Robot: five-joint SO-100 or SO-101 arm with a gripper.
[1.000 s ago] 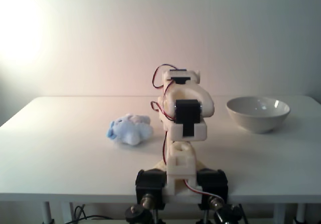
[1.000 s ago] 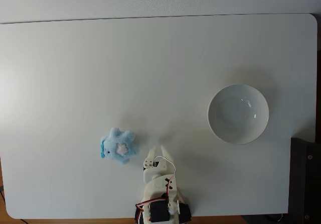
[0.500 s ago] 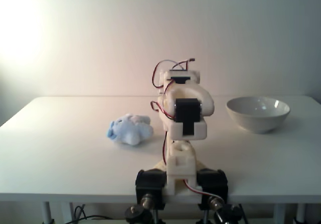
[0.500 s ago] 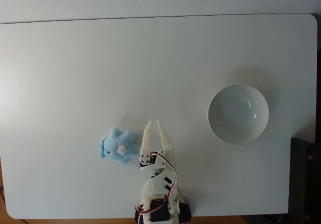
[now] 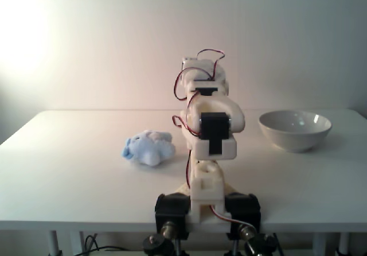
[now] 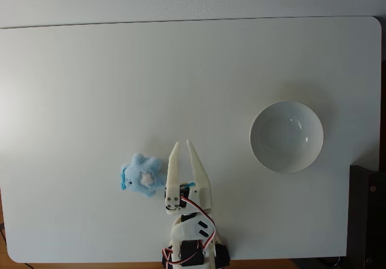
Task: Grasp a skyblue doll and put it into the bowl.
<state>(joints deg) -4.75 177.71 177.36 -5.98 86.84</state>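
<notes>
The skyblue doll (image 6: 142, 175) lies on the white table, left of the arm's base, and in the low fixed view the doll (image 5: 148, 147) sits left of the arm (image 5: 209, 131). The off-white bowl (image 6: 265, 154) stands empty to the right; the low view shows the bowl (image 5: 295, 138) right of the arm. Seen from above, my gripper (image 6: 181, 143) points away from the base, just right of the doll and apart from it. Its jaws are slightly parted, forming a narrow V with nothing between them.
The white table (image 6: 181, 70) stretches bare behind the doll and the bowl. A dark object (image 6: 367, 215) sits beyond the table's right edge. The arm's base (image 6: 193, 254) is clamped at the near edge.
My gripper has lifted and tilted up, staying to the doll's right, and the arm's upper part has risen in the low view. Doll and bowl have not moved.
</notes>
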